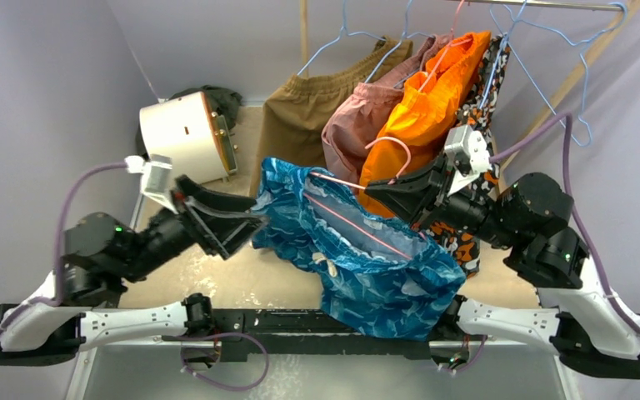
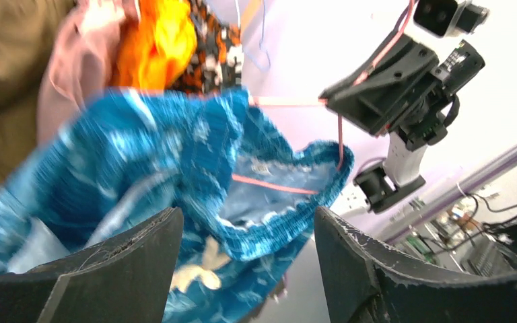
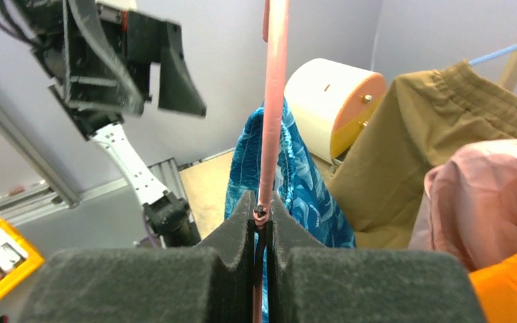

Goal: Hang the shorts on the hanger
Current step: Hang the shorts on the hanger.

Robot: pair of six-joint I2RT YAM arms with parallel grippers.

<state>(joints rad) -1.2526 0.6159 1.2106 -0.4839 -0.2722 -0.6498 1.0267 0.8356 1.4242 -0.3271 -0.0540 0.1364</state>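
Shorts (image 1: pixel 367 267): glossy blue-teal wave print, gathered elastic waist, draped on thin pink wire hanger (image 1: pixel 358 227). Right gripper (image 3: pixel 261 212) pinches the wire; left gripper (image 1: pixel 246 233) gapes wide, empty.

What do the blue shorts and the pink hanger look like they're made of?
The shorts: likely thin synthetic fabric, slightly glossy; it shows sheen, crumples softly, and the waistband is gathered elastic. The hanger: thin wire, probably metal under a smooth pink coating; it runs straight and rigid across the waistband opening. Core not visible.
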